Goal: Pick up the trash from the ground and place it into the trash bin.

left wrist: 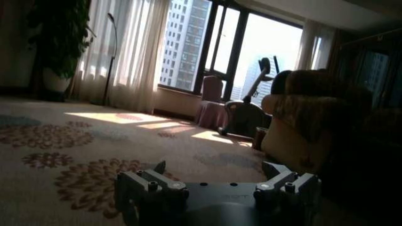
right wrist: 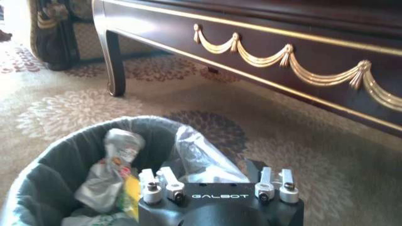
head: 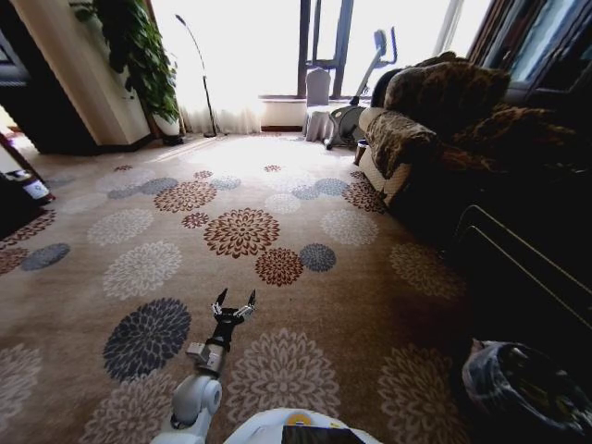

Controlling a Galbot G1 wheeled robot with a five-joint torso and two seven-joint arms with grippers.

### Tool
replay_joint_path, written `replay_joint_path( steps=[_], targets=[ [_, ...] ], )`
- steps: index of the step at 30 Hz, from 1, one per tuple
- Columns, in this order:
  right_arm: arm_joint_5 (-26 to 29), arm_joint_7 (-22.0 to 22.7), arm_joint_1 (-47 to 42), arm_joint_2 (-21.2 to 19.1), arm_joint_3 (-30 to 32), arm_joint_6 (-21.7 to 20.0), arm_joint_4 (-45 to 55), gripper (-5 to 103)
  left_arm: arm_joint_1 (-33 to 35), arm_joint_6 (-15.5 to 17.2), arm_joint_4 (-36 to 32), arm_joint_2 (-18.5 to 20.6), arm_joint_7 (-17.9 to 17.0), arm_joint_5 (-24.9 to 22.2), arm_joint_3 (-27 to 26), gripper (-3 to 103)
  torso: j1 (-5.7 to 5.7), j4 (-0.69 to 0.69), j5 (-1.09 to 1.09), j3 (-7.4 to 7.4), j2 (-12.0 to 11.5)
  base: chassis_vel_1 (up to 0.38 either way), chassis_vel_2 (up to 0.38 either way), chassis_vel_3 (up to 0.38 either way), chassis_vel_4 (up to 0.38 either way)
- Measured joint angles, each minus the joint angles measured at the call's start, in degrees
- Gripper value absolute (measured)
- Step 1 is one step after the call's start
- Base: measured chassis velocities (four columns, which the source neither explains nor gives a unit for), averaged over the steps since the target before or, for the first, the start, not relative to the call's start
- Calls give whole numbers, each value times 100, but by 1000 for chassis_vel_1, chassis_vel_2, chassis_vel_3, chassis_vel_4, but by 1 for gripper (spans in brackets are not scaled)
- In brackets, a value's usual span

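Landmark: the trash bin (head: 523, 384), a black bin with a whitish liner, standing on the floral carpet (head: 277, 240) at the lower right of the head view, beside a dark desk (right wrist: 264, 42) with carved gold swag trim.

Right gripper (right wrist: 217, 176): moving beside the bin, jaws spread wide, nothing between them. In the right wrist view the bin's mouth lies ahead and to the left of the fingers (right wrist: 164, 181).

Bin contents: a crumpled silvery-grey wrapper (right wrist: 110, 174) leaning against the inner wall, a yellow piece (right wrist: 131, 195) just beside it, and white plastic film (right wrist: 197, 157) bunched at the rim nearest the gripper.

Left gripper (head: 233, 308): well apart from the bin, out over the open carpet on the robot's left side, held low above a plain patch between flower motifs. Jaws wide, holding nothing; the left wrist view shows both fingers (left wrist: 154, 181) spread with bare carpet between them.

Far from the bin: a brown patterned sofa (head: 444, 120) along the right wall, a potted plant (head: 139, 55) and floor lamp (head: 199, 74) near the bright windows.
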Motion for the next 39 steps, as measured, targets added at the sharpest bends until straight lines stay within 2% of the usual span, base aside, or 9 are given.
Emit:
replay_joint_path(
  steps=[3, 5, 8, 12, 15, 17, 23, 31, 39],
  targets=[
    [2, -14, -133, 168, 100, -32, 243, 85, 0, 0, 0, 0, 0, 0, 0, 100, 0, 0, 2, 0, 0, 0, 0, 0, 0],
    [3, -18, -159, 205, 114, -32, 282, 85, 0, 0, 0, 0, 0, 0, 0, 100, 0, 1, 2, 0, 0, 0, 0, 0, 0],
    [63, -16, -271, 379, 214, -15, 536, 99, 0, 0, 0, 0, 0, 0, 0, 100, 0, 0, 2, 0, 0, 0, 0, 0, 0],
    [-43, 116, -354, 571, 336, 82, 915, 100, 0, 0, 0, 0, 0, 0, 0, 100, 0, 1, 2, 0, 0, 0, 0, 0, 0],
    [-604, 211, -471, 976, 608, 280, 1837, 100, 0, 0, 0, 0, 0, 0, 0, 100, 0, -1, 2, 0, 0, 0, 0, 0, 0],
    [-599, 217, -480, 999, 621, 271, 1908, 100, 0, 0, 0, 0, 0, 0, 0, 100, 0, 0, 1, 0, 0, 0, 0, 0, 0],
    [-144, 255, -674, 1417, 765, -40, 3683, 100, 0, 0, 0, 0, 0, 0, 0, 100, 0, 0, -1, 0, 0, 0, 0, 0, 0],
    [-159, -1030, -669, 1445, 66, 281, 4733, 100, 0, 0, 0, 0, 0, 0, 0, 100, 0, 1, 1, 0, 0, 0, 0, 0, 0],
    [-943, -833, -221, 1560, -1213, 181, 5021, 100, 0, 0, 0, 0, 0, 0, 0, 100, 0, 0, 1, 1, 0, 0, 0, 0, 0]
  ],
)
